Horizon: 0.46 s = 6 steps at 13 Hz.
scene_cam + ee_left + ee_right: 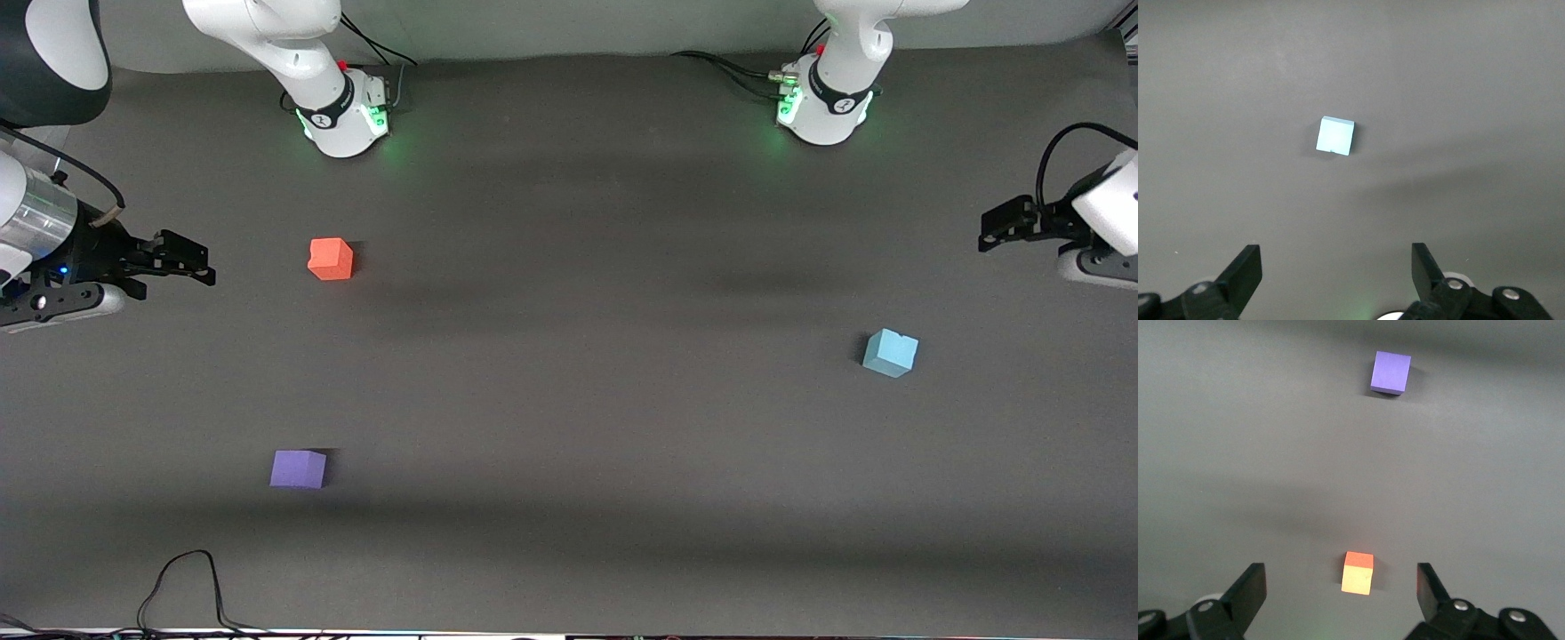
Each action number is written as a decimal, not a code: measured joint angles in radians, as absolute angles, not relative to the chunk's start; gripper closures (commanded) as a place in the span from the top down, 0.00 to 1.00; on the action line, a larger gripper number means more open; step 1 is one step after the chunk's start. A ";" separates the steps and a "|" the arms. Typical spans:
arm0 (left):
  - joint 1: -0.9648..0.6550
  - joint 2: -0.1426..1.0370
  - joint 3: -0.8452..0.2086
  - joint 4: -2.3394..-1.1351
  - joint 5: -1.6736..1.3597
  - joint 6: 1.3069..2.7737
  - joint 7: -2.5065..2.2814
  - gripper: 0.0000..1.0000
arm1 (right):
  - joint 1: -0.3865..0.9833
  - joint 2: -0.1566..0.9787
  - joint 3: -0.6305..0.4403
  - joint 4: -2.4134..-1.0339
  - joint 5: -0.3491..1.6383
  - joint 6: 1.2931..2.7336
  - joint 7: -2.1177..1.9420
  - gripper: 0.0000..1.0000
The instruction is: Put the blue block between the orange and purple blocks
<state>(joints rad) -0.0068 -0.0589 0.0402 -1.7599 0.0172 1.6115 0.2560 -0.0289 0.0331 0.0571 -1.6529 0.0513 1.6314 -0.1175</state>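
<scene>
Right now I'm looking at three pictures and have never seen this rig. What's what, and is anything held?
Two robot arms are bolted along one edge of a dark table. The wide picture looks down from across the table; the other two come from cameras on each arm's wrist. The right gripper hangs over its end of the table, near the orange block and purple block. The left gripper hangs over its end, near the blue block. Both have their fingers open and hold nothing. All three blocks sit apart on the table.

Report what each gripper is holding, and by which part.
Nothing is held. The left gripper and right gripper are both open and empty; the blue block lies untouched on the table.
</scene>
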 measured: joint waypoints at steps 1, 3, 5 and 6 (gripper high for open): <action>-0.007 -0.082 0.043 -1.791 0.022 1.627 0.297 1.00 | -0.029 0.033 0.057 -1.653 0.051 1.631 -0.117 1.00; -0.005 -0.104 0.050 -1.832 0.024 1.654 0.354 1.00 | -0.029 0.033 0.057 -1.653 0.051 1.631 -0.117 1.00; -0.003 -0.094 0.051 -1.867 0.025 1.706 0.372 1.00 | -0.029 0.033 0.057 -1.653 0.051 1.631 -0.117 1.00; -0.003 -0.081 0.050 -1.891 0.026 1.747 0.375 1.00 | -0.029 0.033 0.057 -1.653 0.051 1.631 -0.117 1.00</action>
